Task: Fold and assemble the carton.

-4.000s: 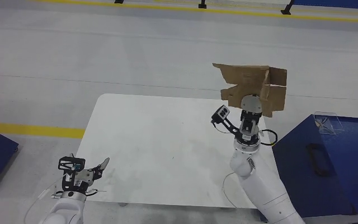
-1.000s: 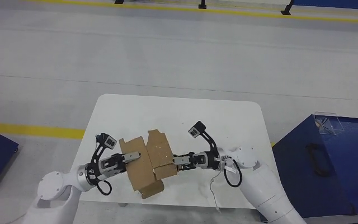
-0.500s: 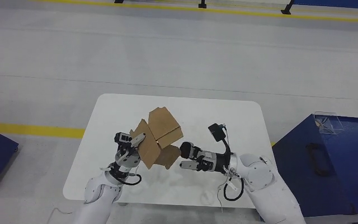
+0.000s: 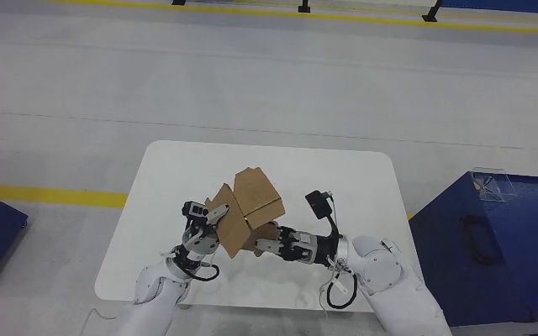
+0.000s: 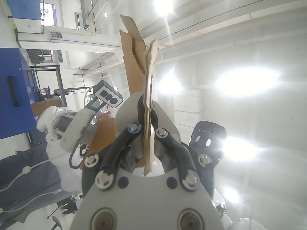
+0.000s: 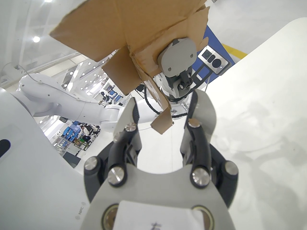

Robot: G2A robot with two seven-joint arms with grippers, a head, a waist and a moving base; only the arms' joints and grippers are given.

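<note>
Precariously, the carton [image 4: 248,210] hangs above the worktop [image 4: 353,176], one panel edge pinched in the left claw [image 5: 146,105]; the right claw [image 6: 165,111] gapes around a flap, so the cardboard may twist loose.

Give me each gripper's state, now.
Left gripper: shut on the carton.
Right gripper: open; a carton flap hangs between its jaws, unclamped.

No readable text (carton [image 4: 255,202] plain)
</note>
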